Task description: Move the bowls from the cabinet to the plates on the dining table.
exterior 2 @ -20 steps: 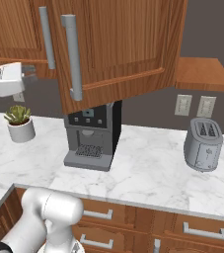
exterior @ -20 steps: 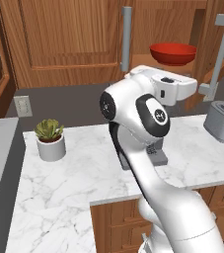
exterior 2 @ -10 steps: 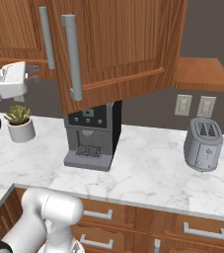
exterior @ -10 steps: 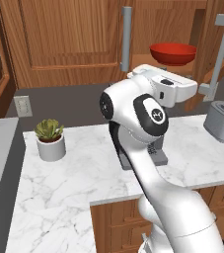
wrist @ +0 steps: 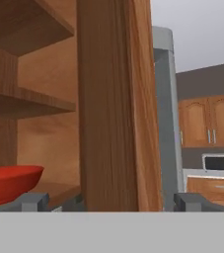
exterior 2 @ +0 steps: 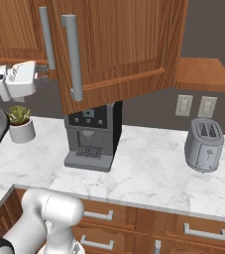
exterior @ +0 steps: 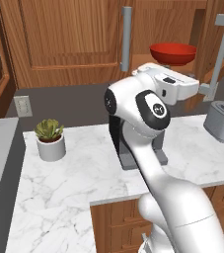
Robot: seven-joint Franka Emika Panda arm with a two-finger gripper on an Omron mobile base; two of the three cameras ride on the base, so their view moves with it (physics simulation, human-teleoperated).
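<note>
A glossy red bowl point(exterior: 172, 53) sits on the lower shelf of the open brown wooden cabinet point(exterior: 74, 39); in the hand view the red bowl point(wrist: 9, 184) is at the lower left. My gripper point(wrist: 111, 202) is open at shelf height, and the edge of the open cabinet door point(wrist: 114, 104) stands between its two fingertips point(wrist: 34, 201). The door's long grey bar handle point(wrist: 164, 113) runs just right of that edge. From the right base view the gripper point(exterior 2: 40, 73) pokes behind the swung-out door point(exterior 2: 124, 44). In the left base view the gripper point(exterior: 196, 89) is below the bowl.
Beneath the cabinet a dark coffee machine point(exterior 2: 91, 134) stands on the white marble counter point(exterior 2: 148, 173). A grey toaster point(exterior 2: 204, 145) is to the right, a potted plant point(exterior: 50, 141) to the left. Another closed cabinet door with a grey handle point(exterior: 127, 38) is left of the bowl.
The hand has crept a little toward the open cabinet door. Its jaws stay open, and the bowl has not moved.
</note>
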